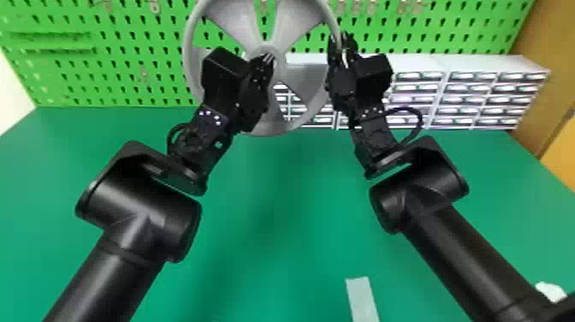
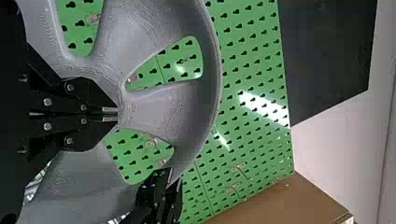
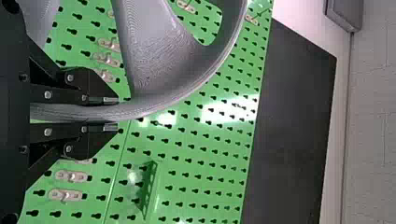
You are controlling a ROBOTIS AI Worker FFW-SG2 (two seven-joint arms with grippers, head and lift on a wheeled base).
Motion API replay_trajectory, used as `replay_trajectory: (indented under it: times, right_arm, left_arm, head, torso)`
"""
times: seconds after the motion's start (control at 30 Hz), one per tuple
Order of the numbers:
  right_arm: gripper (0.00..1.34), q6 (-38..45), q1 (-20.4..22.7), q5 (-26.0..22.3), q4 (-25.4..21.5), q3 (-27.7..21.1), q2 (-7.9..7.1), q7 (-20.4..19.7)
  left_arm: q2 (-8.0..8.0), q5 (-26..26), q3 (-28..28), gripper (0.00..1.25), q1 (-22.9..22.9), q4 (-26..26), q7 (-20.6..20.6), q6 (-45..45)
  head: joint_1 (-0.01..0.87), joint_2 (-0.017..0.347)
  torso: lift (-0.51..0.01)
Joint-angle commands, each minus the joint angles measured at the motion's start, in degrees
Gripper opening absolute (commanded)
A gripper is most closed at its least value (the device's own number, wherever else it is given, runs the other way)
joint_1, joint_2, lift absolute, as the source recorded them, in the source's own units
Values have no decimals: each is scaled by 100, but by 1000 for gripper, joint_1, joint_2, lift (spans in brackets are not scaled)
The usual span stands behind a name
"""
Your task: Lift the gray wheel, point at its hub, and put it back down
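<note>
Left gripper (image 1: 268, 57) has its fingers closed together, tips pointing at the hub (image 1: 268, 46) of the gray wheel (image 1: 284, 126); whether they touch it, I cannot tell. The wheel is upright over the far edge of the green desk (image 1: 274, 222), in front of a green pegboard (image 1: 141, 47). At the wheel's right side, the right gripper (image 1: 342, 39) grips the rim, one finger on either side of it. A pale strip (image 1: 363, 299) lies by the desk's near edge, right of the middle. Drawer units (image 1: 483, 64) line the far edge toward the right corner. Something white (image 1: 551, 291) lies near the near right corner, partly hidden by the right arm.
</note>
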Motion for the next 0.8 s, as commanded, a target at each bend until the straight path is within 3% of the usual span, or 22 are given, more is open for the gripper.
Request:
replay_trajectory:
  times: [0.0, 0.77]
  right_arm:
    - [22, 0, 3, 9, -3, 1, -1, 0]
    - [22, 0, -32, 18, -3, 10, 8, 0]
  left_arm:
    - [9, 7, 8, 26, -1, 0, 0, 0]
    - [9, 51, -9, 25, 8, 26, -35, 18]
  head:
    - [692, 48]
    - [692, 48]
  torso:
    - [-88]
    - [-88]
